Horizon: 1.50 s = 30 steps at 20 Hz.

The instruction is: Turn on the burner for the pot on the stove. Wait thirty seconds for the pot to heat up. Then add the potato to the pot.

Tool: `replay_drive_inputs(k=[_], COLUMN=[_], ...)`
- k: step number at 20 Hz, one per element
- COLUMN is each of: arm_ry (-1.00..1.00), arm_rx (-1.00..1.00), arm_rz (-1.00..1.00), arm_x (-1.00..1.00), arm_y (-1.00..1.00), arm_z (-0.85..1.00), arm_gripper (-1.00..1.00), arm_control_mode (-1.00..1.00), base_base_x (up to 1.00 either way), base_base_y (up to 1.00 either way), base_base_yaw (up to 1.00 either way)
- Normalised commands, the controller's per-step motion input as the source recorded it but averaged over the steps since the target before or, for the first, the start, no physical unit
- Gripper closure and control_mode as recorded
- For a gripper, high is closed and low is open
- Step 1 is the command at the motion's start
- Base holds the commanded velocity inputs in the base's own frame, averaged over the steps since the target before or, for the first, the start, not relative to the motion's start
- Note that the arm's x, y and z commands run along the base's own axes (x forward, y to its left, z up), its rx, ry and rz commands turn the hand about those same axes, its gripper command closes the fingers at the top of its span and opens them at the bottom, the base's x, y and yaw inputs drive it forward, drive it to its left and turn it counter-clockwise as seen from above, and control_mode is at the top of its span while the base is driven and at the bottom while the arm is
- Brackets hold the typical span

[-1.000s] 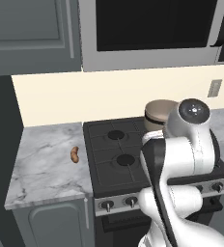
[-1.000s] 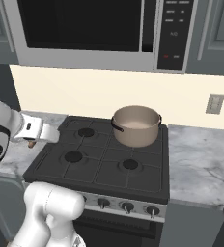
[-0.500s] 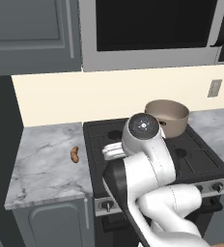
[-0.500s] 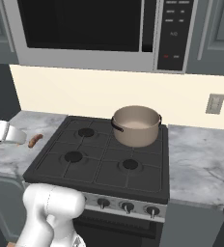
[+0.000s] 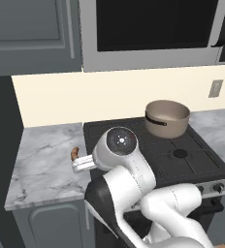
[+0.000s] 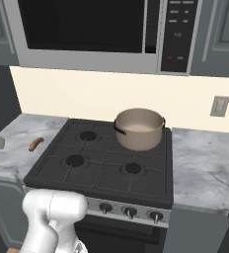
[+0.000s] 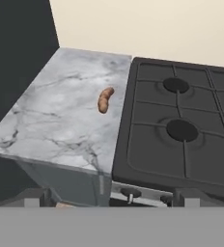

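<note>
The tan pot stands on the back right burner of the black stove; I see no flame. The small orange-brown potato lies on the left marble counter, close to the stove's left edge. In the left base view my hand partly covers the potato. My gripper hovers above the counter's front edge, short of the potato and looking down on it. It is open: the dark fingertips stand wide apart with nothing between them.
Small dark knobs line the stove's silver front panel. A microwave hangs over the stove. More marble counter lies right of the stove, with a wall outlet above it. A dark tall panel borders the left counter.
The arm has swung left, from over the stove to over the left counter. The hand is still high above and short of the potato. Pot and potato have not moved, and the jaws stayed open.
</note>
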Motion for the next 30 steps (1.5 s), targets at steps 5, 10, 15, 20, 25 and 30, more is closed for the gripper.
replay_drive_inputs(k=[5,10,15,20,25,30], arm_ry=[-0.02,-0.02,0.06,0.13,0.13,0.11], arm_rx=[0.25,0.02,0.01,0.05,0.06,0.0], arm_rz=[0.29,0.04,-0.13,-0.18,-0.04,0.0], arm_x=[0.01,0.04,0.31,0.54,0.84,0.82], arm_y=[0.03,0.0,0.0,-0.03,-0.08,-0.03], arm_z=[-0.12,0.0,0.0,0.0,0.0,-0.04], arm_gripper=[-1.0,-1.0,-1.0,-1.0,-1.0,-1.0], arm_control_mode=[-1.0,-1.0,-1.0,-1.0,-1.0,-1.0], base_base_x=[0.0,0.0,0.0,0.0,0.0,0.0], base_base_y=[0.0,0.0,0.0,0.0,0.0,0.0], base_base_yaw=[0.0,0.0,0.0,0.0,0.0,0.0])
